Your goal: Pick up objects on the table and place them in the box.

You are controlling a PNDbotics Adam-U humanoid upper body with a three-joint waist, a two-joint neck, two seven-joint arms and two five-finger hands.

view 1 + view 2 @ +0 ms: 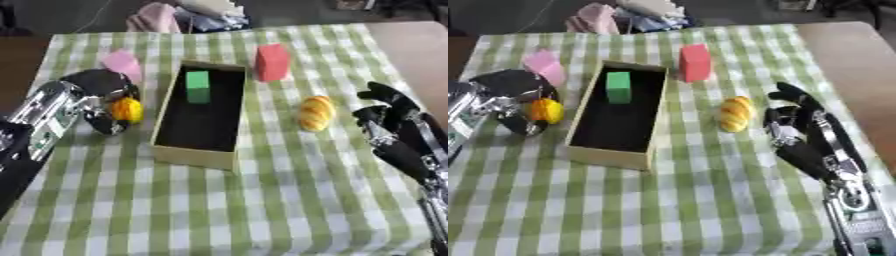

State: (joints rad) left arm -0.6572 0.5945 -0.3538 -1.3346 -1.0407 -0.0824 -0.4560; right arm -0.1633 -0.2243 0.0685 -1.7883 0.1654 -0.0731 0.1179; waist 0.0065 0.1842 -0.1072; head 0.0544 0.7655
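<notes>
An open cardboard box [194,152] with a dark inside sits mid-table, and a green block [198,86] lies at its far end. My left hand [101,90] is left of the box, curled round a yellow-orange ball [128,109]. A pink block [122,63] lies just beyond that hand. A red block [272,62] stands past the box's far right corner. A yellow striped bread-like object [316,113] lies right of the box. My right hand [802,117] hovers to its right, fingers relaxed and holding nothing.
A green-and-white checked cloth [262,210] covers the table. Bundled fabric and clutter [188,15] lie beyond the far edge. Bare tabletop [416,45] shows at the far right.
</notes>
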